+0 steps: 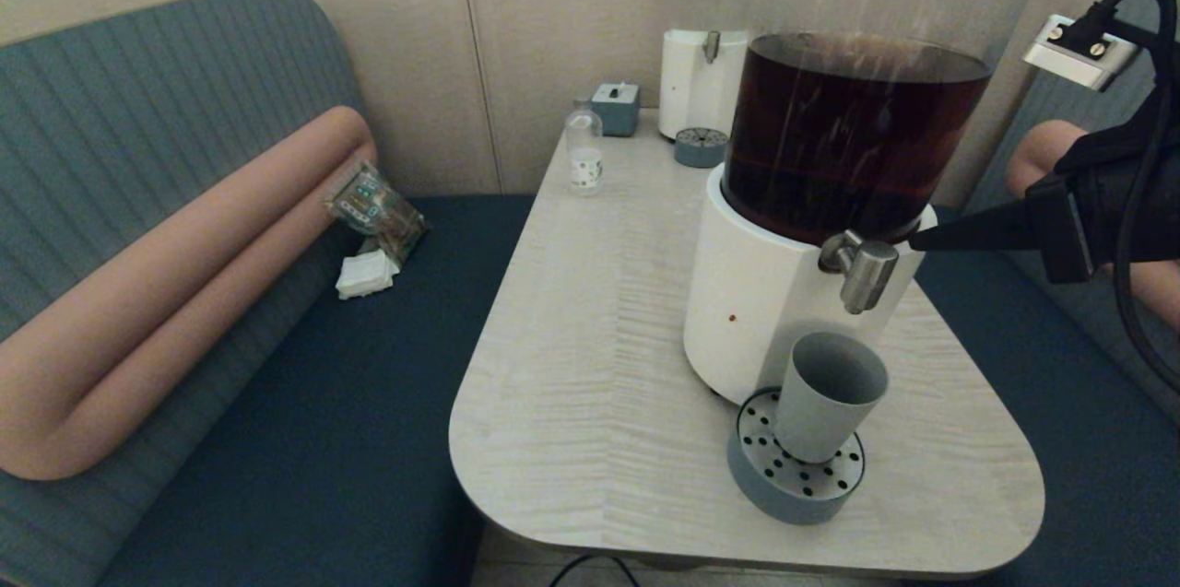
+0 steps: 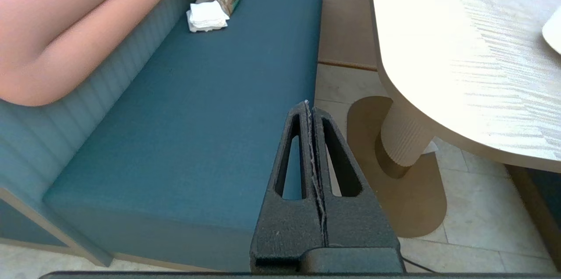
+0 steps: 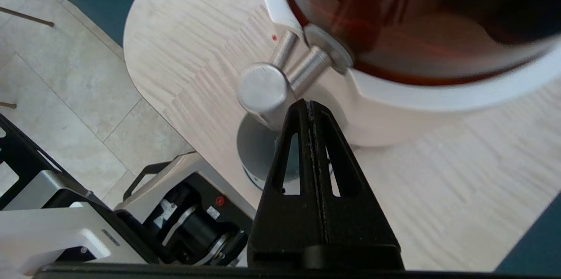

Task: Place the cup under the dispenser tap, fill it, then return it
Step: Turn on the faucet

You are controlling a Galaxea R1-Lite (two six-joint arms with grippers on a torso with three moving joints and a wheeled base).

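Pale wood makes up the worktop (image 1: 590,366), which has round corners and sits between dark blue bench seats. Closest to the robot, near the front edge, a round grey drip tray (image 1: 765,486) with small holes rests on the worktop. The cup (image 1: 825,395) stands upright on that tray. It is grey-blue, and its open mouth is right below the dispenser tap (image 1: 862,269).

The tap is a short steel spout with a nozzle that points down. It sticks out of the white base of the big dispenser (image 1: 765,311), which has a clear tank of dark brown drink. The right hand (image 1: 922,241) comes in from the right side. Its two black fingers are pressed together, and the tip is just beside the tap, up by the white base. The right wrist view shows the closed tip very near the steel spout.

The left hand (image 2: 310,108) is held higher than the bench seat (image 2: 210,108), off the worktop, with its fingers together too.

Farther back stand a small clear bottle (image 1: 584,149), a little grey box (image 1: 616,108) and a smaller dispenser (image 1: 705,62) with a clear tank.
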